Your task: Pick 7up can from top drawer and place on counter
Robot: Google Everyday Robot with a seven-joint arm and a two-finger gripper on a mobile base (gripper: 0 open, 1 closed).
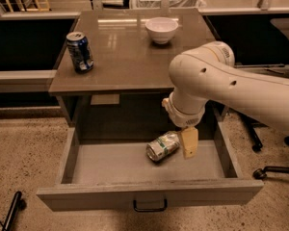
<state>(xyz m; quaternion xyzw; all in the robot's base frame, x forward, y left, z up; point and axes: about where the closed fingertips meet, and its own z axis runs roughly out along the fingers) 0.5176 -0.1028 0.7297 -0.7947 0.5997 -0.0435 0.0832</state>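
Note:
The 7up can lies on its side on the floor of the open top drawer, right of the middle, with a silver end facing front-left. My gripper hangs down inside the drawer from the bulky white arm, right beside the can's right end and touching or nearly touching it. The counter is the glossy brown top above the drawer. The drawer's dark handle shows at the centre of the front panel.
A dark blue can stands upright at the counter's left edge. A white bowl sits at the counter's back right. Office chair bases stand on the floor to the right. The arm overhangs the counter's front right corner.

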